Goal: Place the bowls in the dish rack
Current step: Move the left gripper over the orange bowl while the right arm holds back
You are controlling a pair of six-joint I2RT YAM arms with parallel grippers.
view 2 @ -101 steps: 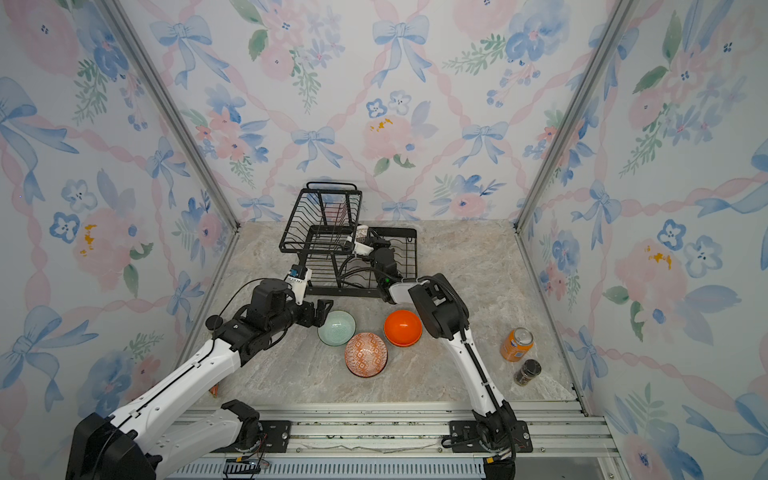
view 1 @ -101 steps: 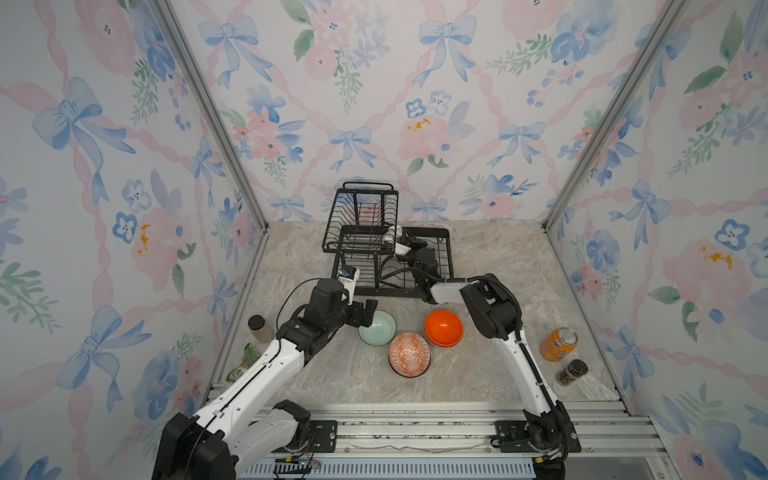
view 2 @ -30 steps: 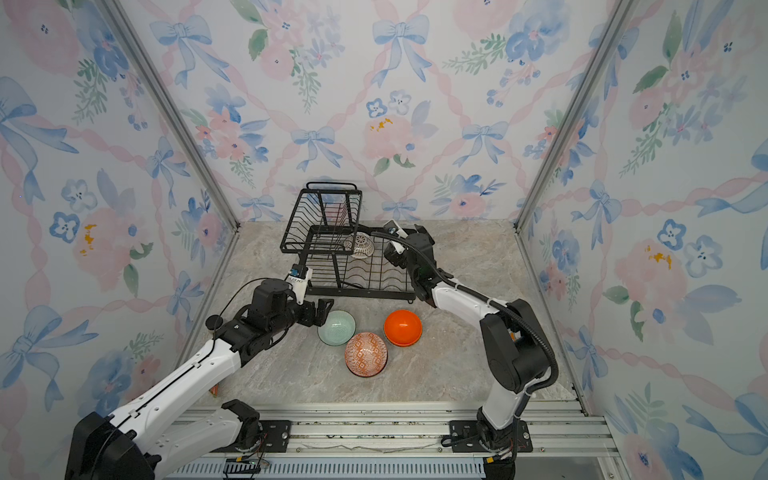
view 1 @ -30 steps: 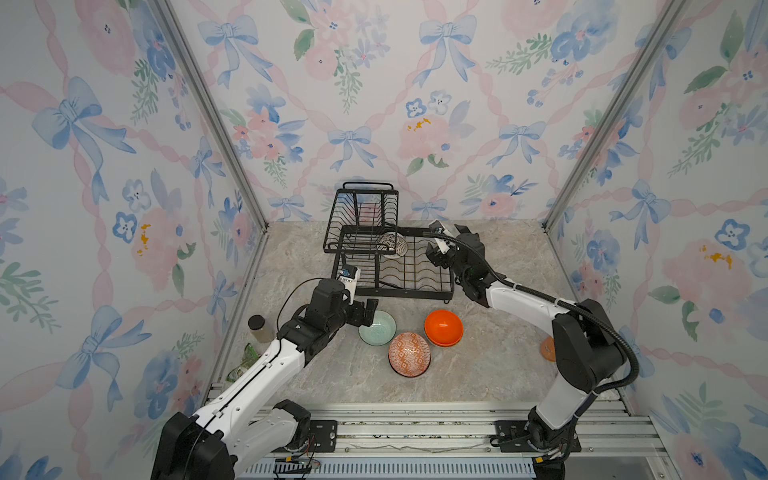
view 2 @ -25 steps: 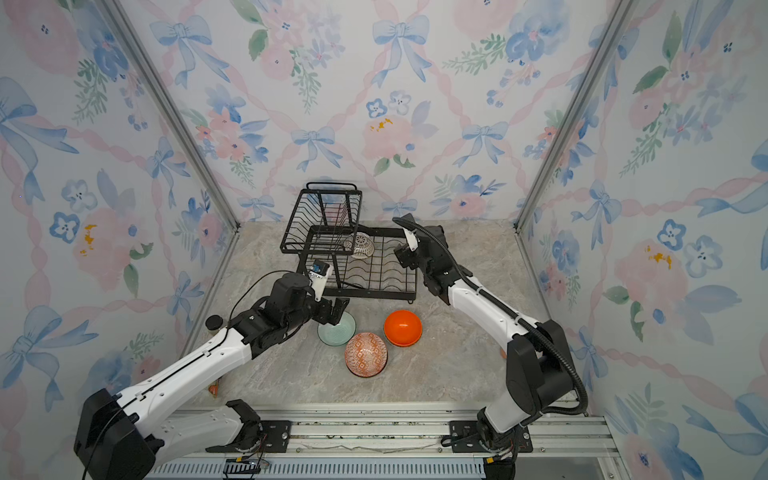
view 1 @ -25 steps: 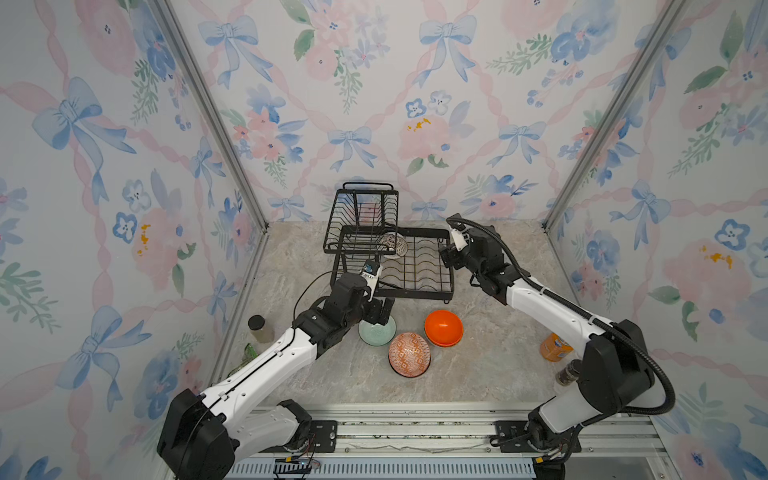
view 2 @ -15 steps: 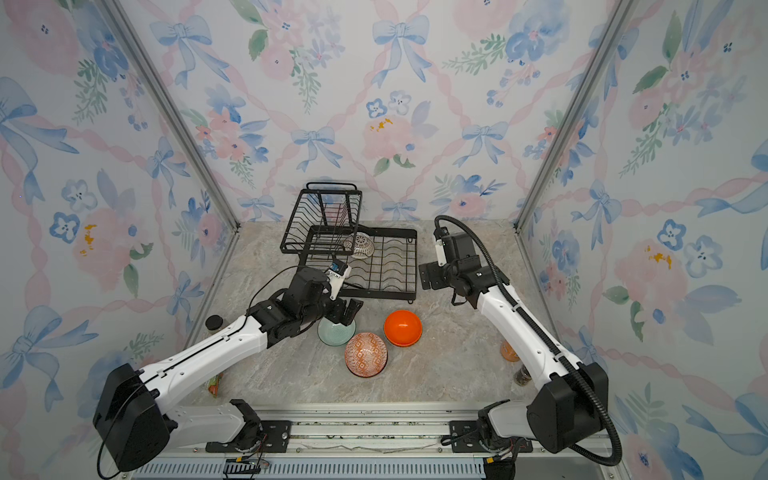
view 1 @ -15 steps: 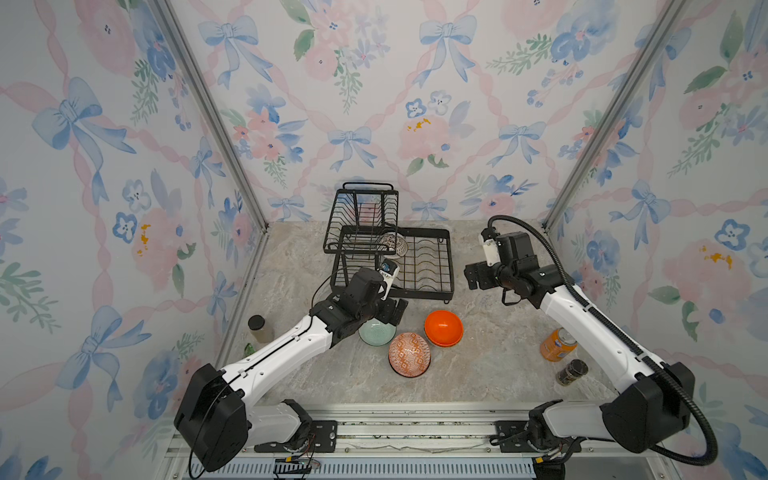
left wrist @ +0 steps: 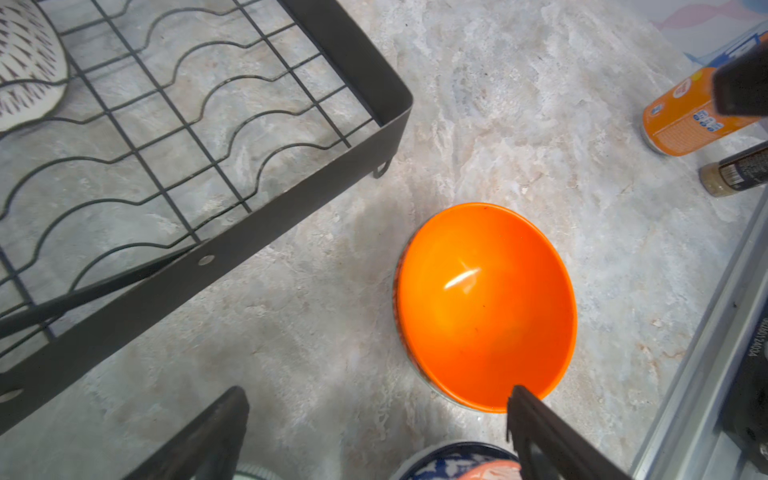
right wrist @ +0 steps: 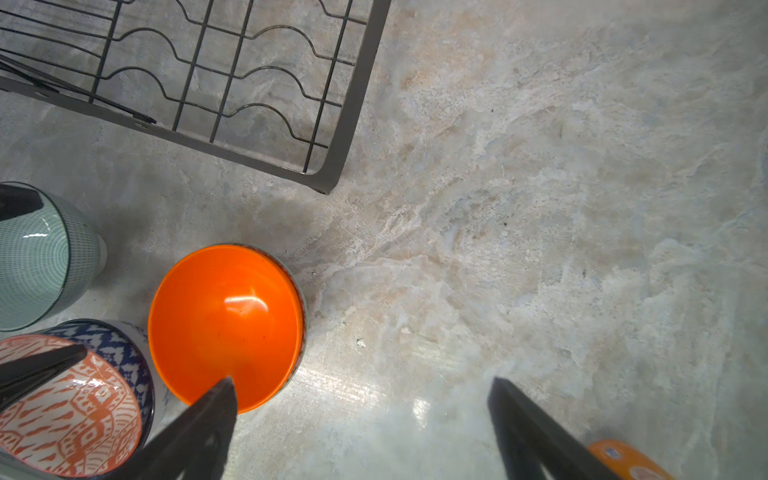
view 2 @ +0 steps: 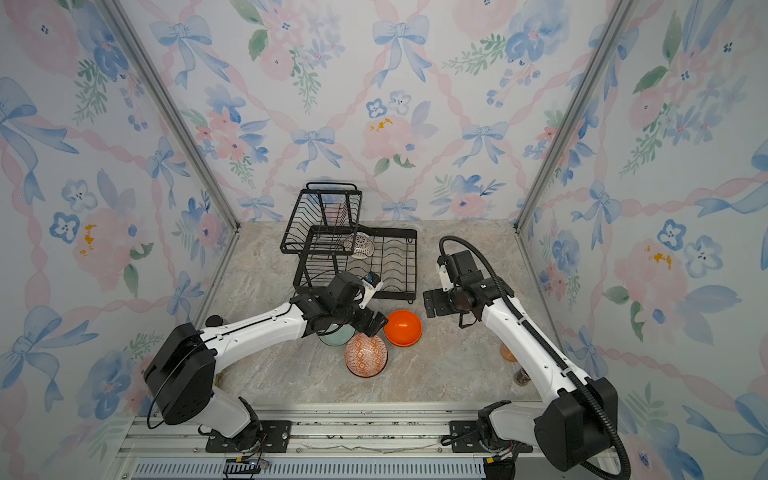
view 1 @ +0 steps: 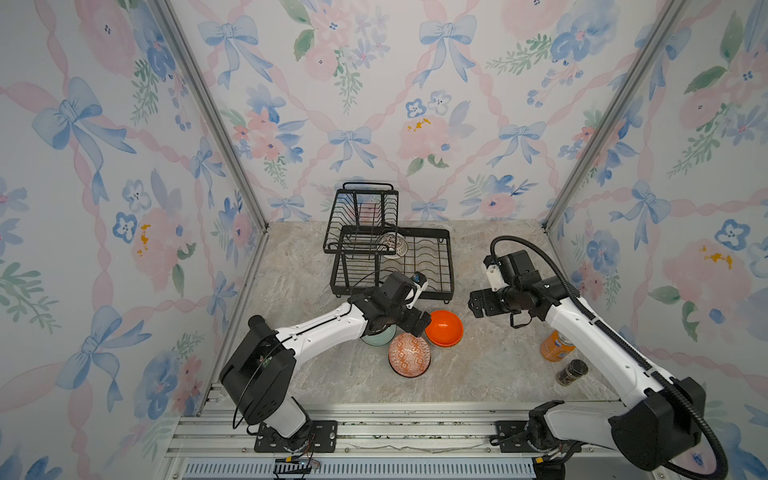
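Near the centre of both top views, above the worktop (view 1: 478,374): the left gripper (view 1: 419,323) (view 2: 375,324), released, jaws wide apart, nothing between them. Just to its right in the frame, the plain orange bowl (view 1: 446,329) (view 2: 402,328), upright on the worktop, in front of the dish rack (view 1: 446,266). In the left wrist view, rim of this bowl (left wrist: 486,307) right at one fingertip (left wrist: 540,432), worktop and edges of bowls visible through the gap. Right of centre, the right gripper (view 1: 476,305), also released and empty, near the orange bowl but apart from it. Just below the left gripper in the frame, the orange-white patterned bowl (view 1: 409,355). Under the left arm (view 2: 257,328), mostly hidden, the mint green bowl (view 2: 337,337). In the lower tray of the rack, just beside the raised basket, the white-black patterned bowl (view 1: 394,245).
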